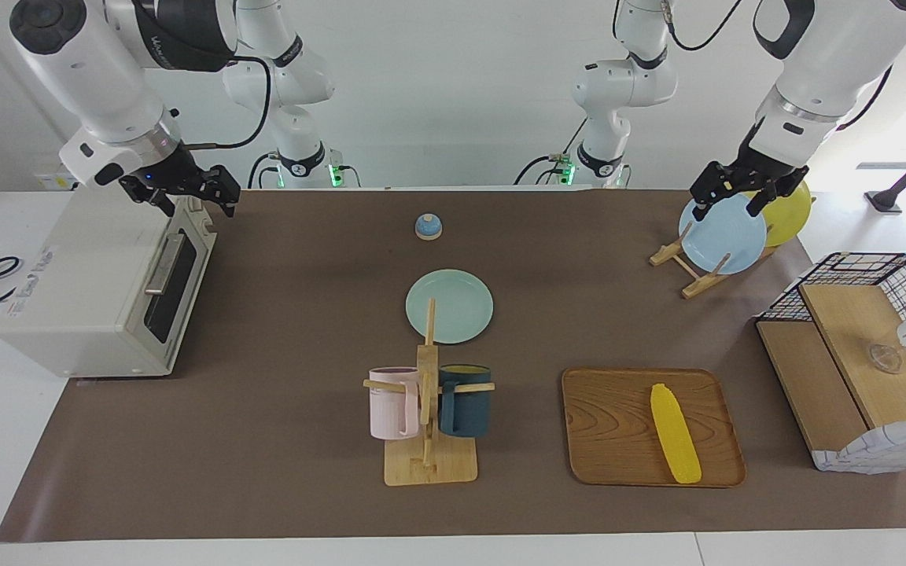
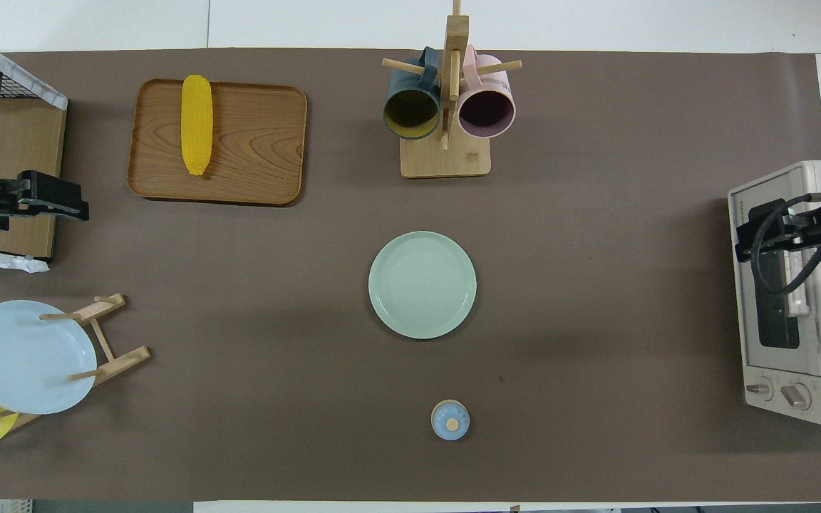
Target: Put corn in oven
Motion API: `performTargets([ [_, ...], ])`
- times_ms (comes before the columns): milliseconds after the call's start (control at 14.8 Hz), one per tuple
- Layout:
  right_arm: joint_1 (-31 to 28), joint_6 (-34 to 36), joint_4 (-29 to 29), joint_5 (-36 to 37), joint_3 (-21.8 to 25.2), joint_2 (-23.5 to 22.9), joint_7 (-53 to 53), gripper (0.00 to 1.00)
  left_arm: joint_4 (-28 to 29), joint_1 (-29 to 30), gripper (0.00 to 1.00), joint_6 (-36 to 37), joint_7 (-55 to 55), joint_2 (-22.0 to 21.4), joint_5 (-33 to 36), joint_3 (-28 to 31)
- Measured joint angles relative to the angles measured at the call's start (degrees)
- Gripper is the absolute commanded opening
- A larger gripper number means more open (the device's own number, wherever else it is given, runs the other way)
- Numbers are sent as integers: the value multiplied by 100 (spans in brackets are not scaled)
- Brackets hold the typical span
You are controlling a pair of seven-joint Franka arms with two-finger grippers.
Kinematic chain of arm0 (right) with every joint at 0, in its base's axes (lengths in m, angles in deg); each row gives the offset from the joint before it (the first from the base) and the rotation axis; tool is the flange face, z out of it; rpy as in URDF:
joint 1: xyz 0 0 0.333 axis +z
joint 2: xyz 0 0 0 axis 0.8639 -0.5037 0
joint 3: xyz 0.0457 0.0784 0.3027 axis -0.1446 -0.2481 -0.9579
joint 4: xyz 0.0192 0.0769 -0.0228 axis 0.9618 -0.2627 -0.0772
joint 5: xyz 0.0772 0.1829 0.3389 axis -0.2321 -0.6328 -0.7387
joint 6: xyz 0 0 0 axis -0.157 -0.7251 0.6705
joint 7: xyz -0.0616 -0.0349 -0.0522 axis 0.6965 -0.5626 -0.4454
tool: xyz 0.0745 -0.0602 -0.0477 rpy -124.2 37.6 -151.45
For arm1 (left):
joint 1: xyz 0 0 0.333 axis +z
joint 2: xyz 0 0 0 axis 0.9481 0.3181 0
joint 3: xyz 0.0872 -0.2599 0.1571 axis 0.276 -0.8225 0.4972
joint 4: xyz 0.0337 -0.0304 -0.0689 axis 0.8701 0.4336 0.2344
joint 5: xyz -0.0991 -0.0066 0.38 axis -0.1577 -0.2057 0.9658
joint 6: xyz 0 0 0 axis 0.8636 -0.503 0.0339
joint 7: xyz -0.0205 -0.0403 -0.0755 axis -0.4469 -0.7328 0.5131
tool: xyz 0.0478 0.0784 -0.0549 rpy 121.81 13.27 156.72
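One corn cob lies on the wooden tray; one toaster oven stands shut at the right arm's end of the table.
Two grippers hover empty, jaws open: the right gripper over the oven, the left gripper near the plate rack holding two plates. Two mugs hang on one stand; one green plate lies mid-table.

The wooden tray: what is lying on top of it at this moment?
Only the corn lies on the wooden tray, a little off the middle, toward the left arm's end of the table. The rest of the tray's surface shows bare wood grain. What the corn covers cannot be seen.
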Motion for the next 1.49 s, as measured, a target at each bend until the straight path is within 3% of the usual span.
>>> performTargets([
  [271,0,0,0,0,0,0,0,100,-226,-2,100,-538,-89,964,0,-4],
  [813,-13,-79,0,0,1,0,0,100,-2431,-72,100,-1353,-448,3837,5,-14],
  [948,-28,-207,0,0,3,0,0,100,-2715,-84,100,-1629,-451,4206,5,-17],
  [1152,-34,-217,-10,0,4,0,-39,100,-2843,-89,100,-1873,-458,4374,5,-18],
  [1219,-34,-218,-31,0,3,0,-92,93,-2844,-102,100,-1935,-459,4408,5,-18],
  [1287,-35,-248,-62,0,4,1,-154,53,-2847,-138,100,-2003,-466,4478,7,-12],
  [1355,-36,-364,-97,0,4,1,-181,2,-2864,-204,100,-2081,-469,4584,8,7],
  [1490,-43,-566,-167,0,4,3,-336,0,-3016,-339,100,-2139,-469,4805,8,43],
])
